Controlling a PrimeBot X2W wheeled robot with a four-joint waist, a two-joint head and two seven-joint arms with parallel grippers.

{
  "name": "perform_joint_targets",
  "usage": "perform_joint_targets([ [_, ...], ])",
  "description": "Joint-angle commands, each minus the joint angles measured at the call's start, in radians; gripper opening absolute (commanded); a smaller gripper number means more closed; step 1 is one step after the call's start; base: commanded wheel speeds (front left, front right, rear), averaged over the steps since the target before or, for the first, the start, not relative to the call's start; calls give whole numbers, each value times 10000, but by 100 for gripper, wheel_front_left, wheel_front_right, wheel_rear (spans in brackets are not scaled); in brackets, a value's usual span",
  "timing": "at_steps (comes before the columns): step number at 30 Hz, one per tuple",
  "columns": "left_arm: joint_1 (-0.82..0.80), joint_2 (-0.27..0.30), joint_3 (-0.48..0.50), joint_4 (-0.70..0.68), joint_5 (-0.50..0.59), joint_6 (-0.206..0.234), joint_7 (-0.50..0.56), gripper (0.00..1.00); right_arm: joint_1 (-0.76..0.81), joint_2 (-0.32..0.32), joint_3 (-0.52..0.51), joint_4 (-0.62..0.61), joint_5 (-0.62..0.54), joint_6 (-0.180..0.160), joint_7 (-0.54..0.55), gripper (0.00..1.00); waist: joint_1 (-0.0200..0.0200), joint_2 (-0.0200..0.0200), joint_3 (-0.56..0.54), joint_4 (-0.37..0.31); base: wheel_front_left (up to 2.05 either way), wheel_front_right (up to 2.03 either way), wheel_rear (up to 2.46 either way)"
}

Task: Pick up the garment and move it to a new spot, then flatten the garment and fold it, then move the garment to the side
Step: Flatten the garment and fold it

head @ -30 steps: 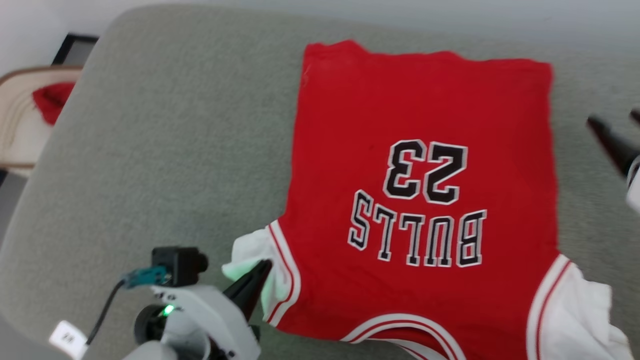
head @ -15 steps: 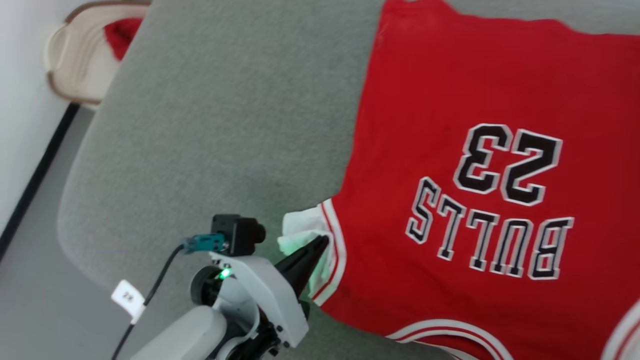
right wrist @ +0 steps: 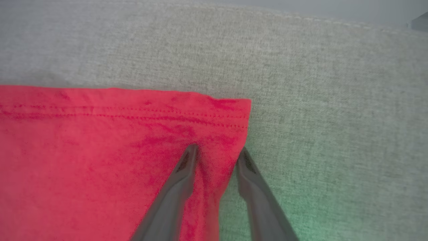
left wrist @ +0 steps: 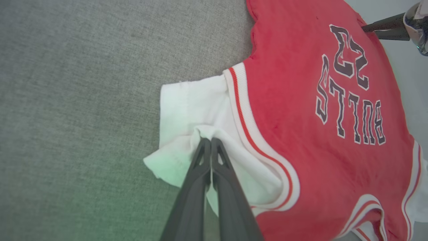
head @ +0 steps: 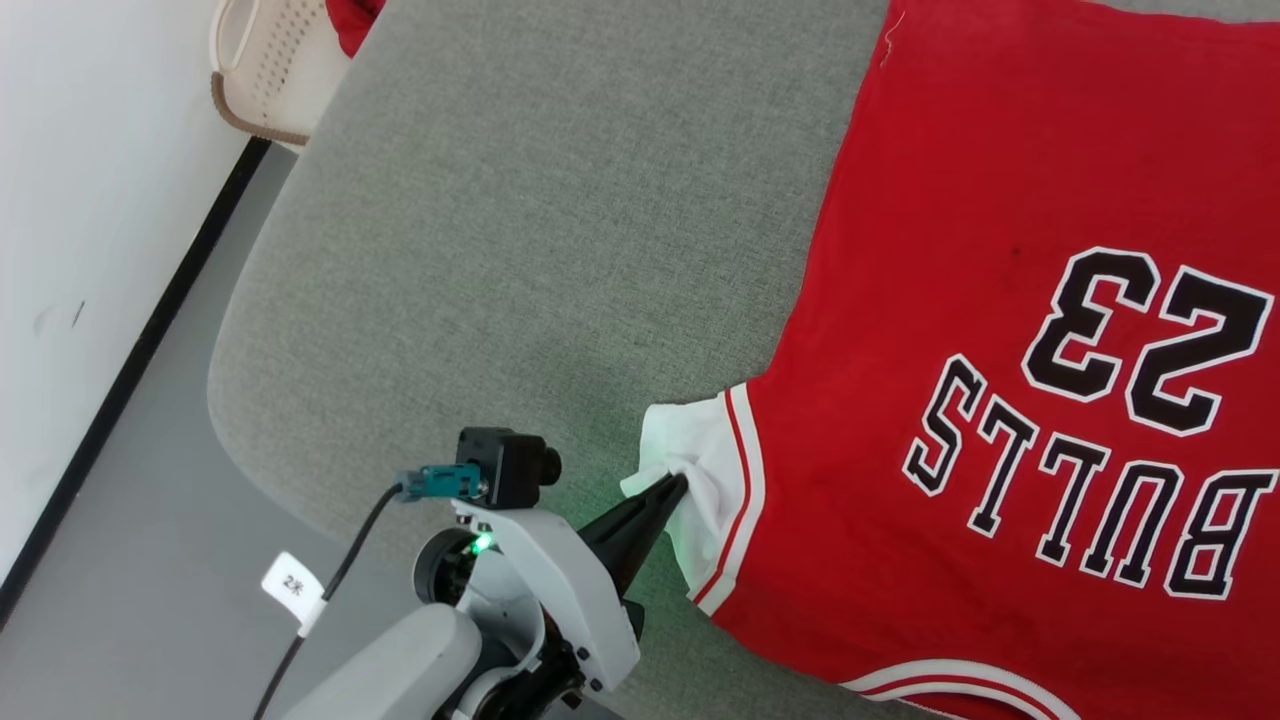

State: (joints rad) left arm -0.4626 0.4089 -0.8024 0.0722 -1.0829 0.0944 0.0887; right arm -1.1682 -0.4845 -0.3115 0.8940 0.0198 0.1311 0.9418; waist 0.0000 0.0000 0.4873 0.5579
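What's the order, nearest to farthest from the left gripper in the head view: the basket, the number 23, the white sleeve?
1. white sleeve: pinched by the left gripper.
2. number 23: rightward, on the garment.
3. basket: far upper left corner.

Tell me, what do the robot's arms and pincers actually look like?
The left gripper has two long, dark, tapering fingers on a white housing with a green light. A black boxy camera sits on it, with a teal plug, black cable and white tag. The forearm is pale grey. The right gripper has matching dark fingers.
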Motion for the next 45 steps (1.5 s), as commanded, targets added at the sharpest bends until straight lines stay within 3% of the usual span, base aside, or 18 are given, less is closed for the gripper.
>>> perform_joint_targets([
  [1,-92,-39,25,44,-97,-50,-22,0,658,378,-108,508,-161,-7,219,0,0,0,40,21,0,0,0],
  [7,-18,22,151,260,-166,-78,-161,0,484,848,-404,270,-696,0,132,0,0,0,-127,-300,0,0,0],
  [12,127,195,279,423,-212,-71,-259,0,679,1030,465,-102,-225,0,-87,0,0,0,-485,-811,0,0,0],
  [20,407,577,481,568,-318,71,-334,0,2136,551,2524,-1744,2221,-5,-185,0,0,0,-1269,-1781,0,0,0],
  [25,631,850,574,505,-354,252,-307,0,3736,69,3153,-3498,3827,-5,-132,0,0,0,-1771,-2317,0,0,0],
  [32,1047,1281,713,196,-437,540,-301,0,6208,-62,2872,-5791,5093,-5,-3,0,0,0,-2317,-2968,0,0,0],
  [45,1675,1796,915,-463,-591,1007,-333,0,10069,1187,1396,-8636,5243,-5,347,0,0,0,-2809,-3741,0,0,0],
])
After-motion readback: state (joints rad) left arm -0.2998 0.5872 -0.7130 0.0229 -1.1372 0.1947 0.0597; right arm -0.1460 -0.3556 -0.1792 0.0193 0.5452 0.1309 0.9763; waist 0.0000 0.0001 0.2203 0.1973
